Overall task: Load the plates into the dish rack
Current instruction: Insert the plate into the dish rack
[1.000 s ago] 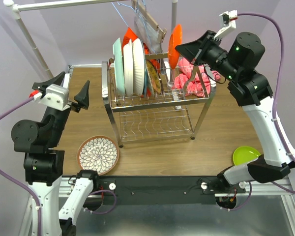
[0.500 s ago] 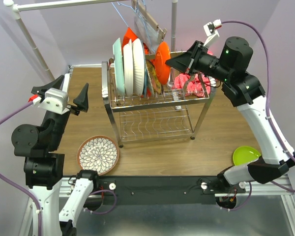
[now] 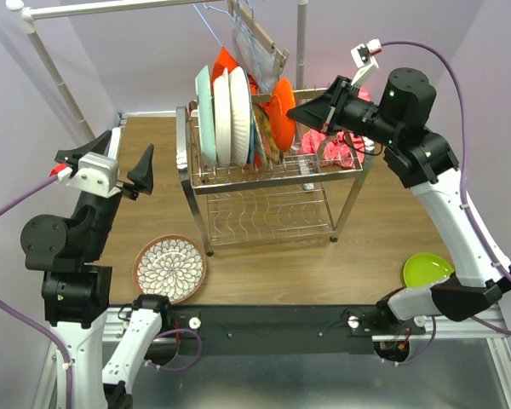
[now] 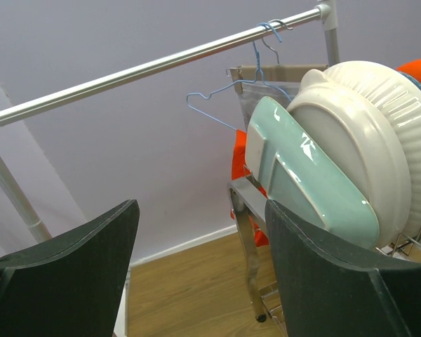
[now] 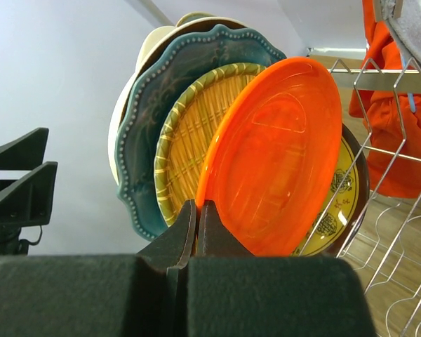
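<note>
Watching my right gripper (image 5: 196,219) pinch the orange plate (image 5: 274,154) at the dish rack (image 3: 324,170), upper center; left gripper (image 3: 129,141) gapes empty.

A robotics lab is showing: white-and-black cabled robot arms (image 3: 456,213) are standing on a silver metal frame (image 3: 492,322), plain lilac walls (image 3: 136,68) boxing in a brown wooden tabletop (image 3: 383,230).

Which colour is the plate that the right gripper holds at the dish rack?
Bright orange. This orange plate shows best in the right wrist view.
</note>
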You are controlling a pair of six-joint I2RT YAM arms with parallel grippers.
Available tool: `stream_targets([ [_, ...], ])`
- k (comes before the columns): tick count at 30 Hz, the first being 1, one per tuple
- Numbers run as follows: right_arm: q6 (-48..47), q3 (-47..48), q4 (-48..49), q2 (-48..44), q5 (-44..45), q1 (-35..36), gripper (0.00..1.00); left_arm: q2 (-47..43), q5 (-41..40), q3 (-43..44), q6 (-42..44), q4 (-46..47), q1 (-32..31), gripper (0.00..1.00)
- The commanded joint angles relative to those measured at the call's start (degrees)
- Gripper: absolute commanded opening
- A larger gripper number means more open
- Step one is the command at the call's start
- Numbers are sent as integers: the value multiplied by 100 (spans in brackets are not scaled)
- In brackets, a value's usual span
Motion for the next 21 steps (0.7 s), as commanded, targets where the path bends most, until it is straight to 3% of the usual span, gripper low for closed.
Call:
stream_targets([
  [1, -251, -99, -15, -154, 117, -25, 1, -13, -78, -55, -72, 21, 32, 82],
  [14, -603, -530, -129, -224, 285, -16, 1, 48, -60, -11, -99, 39, 32, 82],
  [16, -638, -557, -129, -207, 206, -16, 10, 48, -60, -11, -90, 39, 32, 82],
  [17, -655, -548, -138, -181, 162, -8, 29, 48, -52, -2, -98, 48, 32, 82],
  [18, -656, -548, -138, -172, 118, -7, 36, 48, -52, -2, -107, 39, 32, 82],
  [21, -691, -539, -138, -154, -40, -7, 50, 57, -52, 6, -116, 57, 32, 82],
])
